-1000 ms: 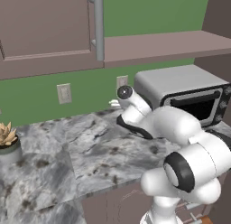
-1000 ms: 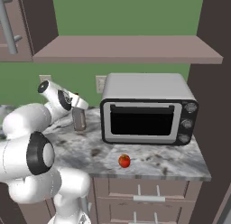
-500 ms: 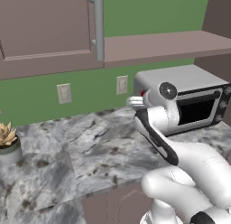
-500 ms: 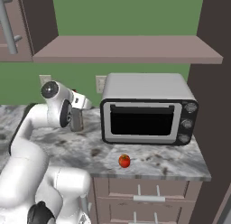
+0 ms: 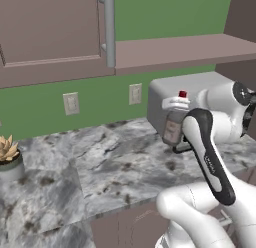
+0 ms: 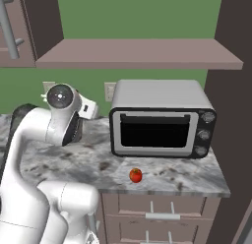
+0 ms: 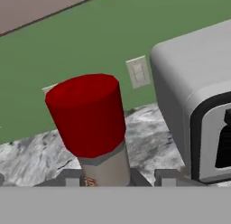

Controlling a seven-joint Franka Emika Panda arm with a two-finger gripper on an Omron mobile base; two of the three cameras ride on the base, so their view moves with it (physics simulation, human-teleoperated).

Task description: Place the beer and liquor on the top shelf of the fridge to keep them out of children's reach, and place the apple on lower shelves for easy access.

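- The end effector (image 7: 113,180) pinches the liquor (image 7: 92,128) at its shoulders, held above the bench (image 5: 100,167) just beside the microwave (image 5: 172,99).
- The bottle looks like smooth, heavy glass (slippery, breakable), so a body grip seems safer than the cap.
- The apple (image 6: 135,175) lies at 6 o'clock of the microwave door, near the bench edge.

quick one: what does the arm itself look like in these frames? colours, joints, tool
A glossy white arm of rounded, bulbous links. Dark bands sit at the joints, and a long black strip runs down one link. A round grey cap closes a joint. The tool has two small dark grey finger tips. No loose cables are visible.
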